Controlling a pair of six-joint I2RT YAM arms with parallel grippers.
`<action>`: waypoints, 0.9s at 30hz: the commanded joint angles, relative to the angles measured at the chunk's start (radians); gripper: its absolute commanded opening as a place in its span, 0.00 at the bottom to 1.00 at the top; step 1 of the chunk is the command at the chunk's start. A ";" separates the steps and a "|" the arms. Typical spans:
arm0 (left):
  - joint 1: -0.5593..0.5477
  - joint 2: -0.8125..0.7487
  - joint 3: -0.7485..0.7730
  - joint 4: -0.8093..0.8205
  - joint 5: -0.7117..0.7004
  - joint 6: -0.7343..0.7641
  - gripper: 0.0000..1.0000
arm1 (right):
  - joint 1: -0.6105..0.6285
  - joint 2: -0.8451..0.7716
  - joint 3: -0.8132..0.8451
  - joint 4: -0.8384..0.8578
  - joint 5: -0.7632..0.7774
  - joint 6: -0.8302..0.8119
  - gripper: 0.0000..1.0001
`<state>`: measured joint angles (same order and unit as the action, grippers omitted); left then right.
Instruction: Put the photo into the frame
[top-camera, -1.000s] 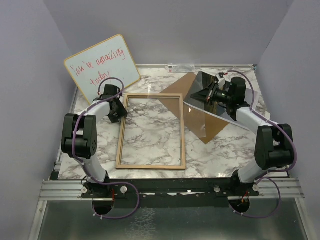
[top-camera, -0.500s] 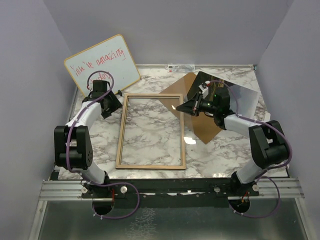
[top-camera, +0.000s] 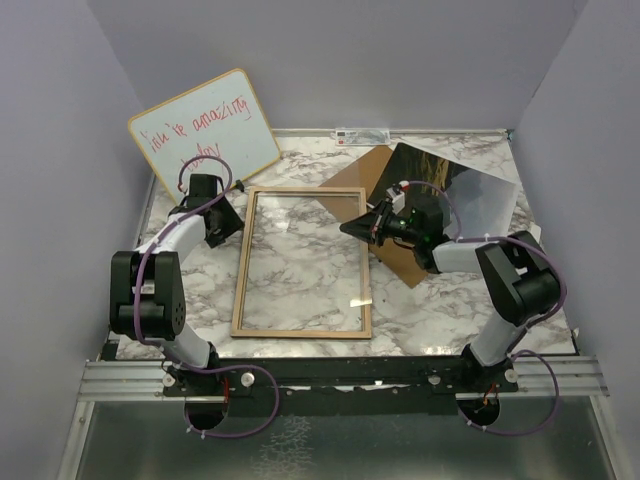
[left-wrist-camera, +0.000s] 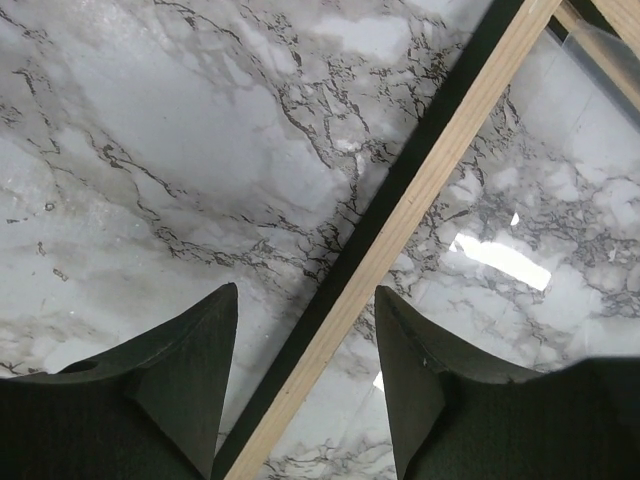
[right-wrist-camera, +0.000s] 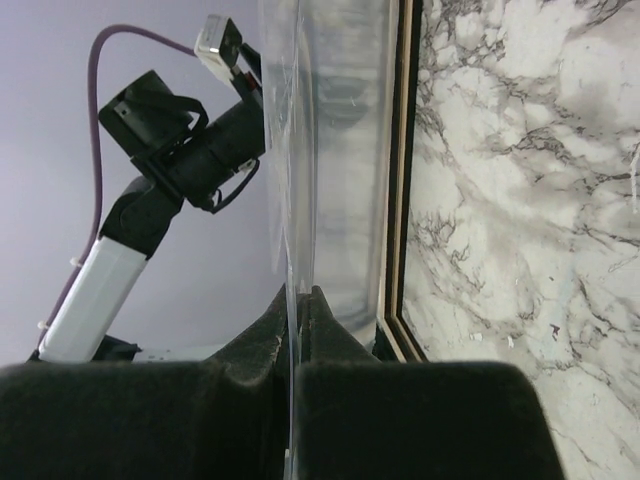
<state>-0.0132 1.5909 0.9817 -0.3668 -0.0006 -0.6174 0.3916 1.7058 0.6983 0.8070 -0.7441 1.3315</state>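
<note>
Top view: frame (top-camera: 302, 330) lying flat mid-desk (top-camera: 200, 290), light wood face up. Photo (top-camera: 462, 185) lying far right, partly on brown board (top-camera: 352, 178), outside the frame. Right jaws holding clear pane (top-camera: 320, 230) over the frame.
Left wrist: left jaws standing partly open, straddling the frame's left rail, not gripping.
Right wrist: right jaws pinching tight on the pane's edge.

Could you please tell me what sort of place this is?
Probably a robotics lab test cell: plain grey walls box in a marble-patterned table, two robot arms are bolted to a metal rail, and a whiteboard leans at the back.
</note>
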 joint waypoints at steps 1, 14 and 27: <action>0.004 -0.016 -0.025 0.049 -0.014 0.035 0.57 | 0.004 0.033 0.001 0.118 0.061 0.034 0.01; 0.004 -0.016 -0.071 0.084 -0.016 0.047 0.55 | 0.025 0.112 0.017 0.152 0.065 0.051 0.01; 0.004 0.000 -0.092 0.107 0.092 0.041 0.52 | 0.045 0.184 -0.004 0.225 0.078 0.079 0.01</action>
<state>-0.0132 1.5909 0.9005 -0.2874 0.0109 -0.5819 0.4229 1.8626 0.6979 0.9482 -0.6968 1.3869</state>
